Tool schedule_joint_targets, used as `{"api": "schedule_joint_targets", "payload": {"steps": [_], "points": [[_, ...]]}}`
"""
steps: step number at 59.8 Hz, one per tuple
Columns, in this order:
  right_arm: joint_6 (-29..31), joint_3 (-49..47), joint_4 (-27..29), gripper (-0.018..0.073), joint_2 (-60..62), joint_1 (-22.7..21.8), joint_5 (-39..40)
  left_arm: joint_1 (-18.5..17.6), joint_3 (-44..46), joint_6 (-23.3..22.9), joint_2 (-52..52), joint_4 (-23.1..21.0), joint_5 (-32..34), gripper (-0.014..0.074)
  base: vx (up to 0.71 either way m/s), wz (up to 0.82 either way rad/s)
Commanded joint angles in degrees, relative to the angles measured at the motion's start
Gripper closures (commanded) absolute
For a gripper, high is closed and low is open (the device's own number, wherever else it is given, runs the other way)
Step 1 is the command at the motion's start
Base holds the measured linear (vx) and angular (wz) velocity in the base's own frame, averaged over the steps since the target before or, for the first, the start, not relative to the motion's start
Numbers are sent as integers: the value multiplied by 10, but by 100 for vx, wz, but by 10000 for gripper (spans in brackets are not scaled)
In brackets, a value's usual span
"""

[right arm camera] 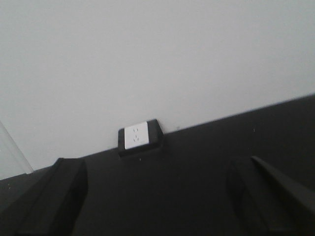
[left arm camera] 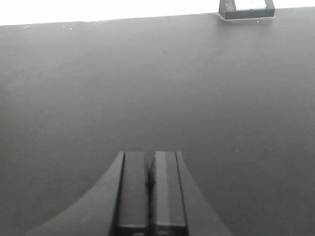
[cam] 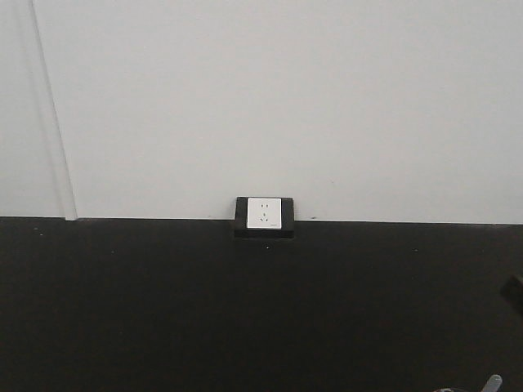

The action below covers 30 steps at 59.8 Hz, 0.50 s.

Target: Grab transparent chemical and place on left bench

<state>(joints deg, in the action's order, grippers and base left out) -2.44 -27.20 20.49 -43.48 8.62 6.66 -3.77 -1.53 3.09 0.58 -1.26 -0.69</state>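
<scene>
Since only the top of what is likely the transparent chemical shows, at the bottom right edge of our front-facing view, we cannot state its bearing from either claw, its axis, or which arm is nearer. We see the left bench (cam: 122, 310), its matte black top running back to the power outlet (cam: 265, 211). We find the left gripper (left arm camera: 150, 158) low over the bench, jaws pressed together and empty; the right gripper (right arm camera: 157, 172) is spread wide, holding nothing, aimed toward the outlet.

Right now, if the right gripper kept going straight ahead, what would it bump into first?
Probably the power outlet at the back of the left bench: it sits almost centred ahead of the open right gripper. Nothing nearer shows, though depth is unclear.
</scene>
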Motion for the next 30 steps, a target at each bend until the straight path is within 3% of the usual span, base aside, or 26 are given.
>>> {"api": "schedule_joint_targets", "payload": {"steps": [1,9,20,30], "points": [[43,-41,74,-28,-66,-3,26,-1,-9,-4,11,0,45,600,0,0],[78,-74,137,1,-163,-3,30,-1,-9,-4,11,0,45,600,0,0],[139,-98,170,5,-257,-5,42,-1,-9,-4,11,0,45,600,0,0],[161,-108,203,8,-294,-68,7,-1,-9,-4,11,0,45,600,0,0]]}}
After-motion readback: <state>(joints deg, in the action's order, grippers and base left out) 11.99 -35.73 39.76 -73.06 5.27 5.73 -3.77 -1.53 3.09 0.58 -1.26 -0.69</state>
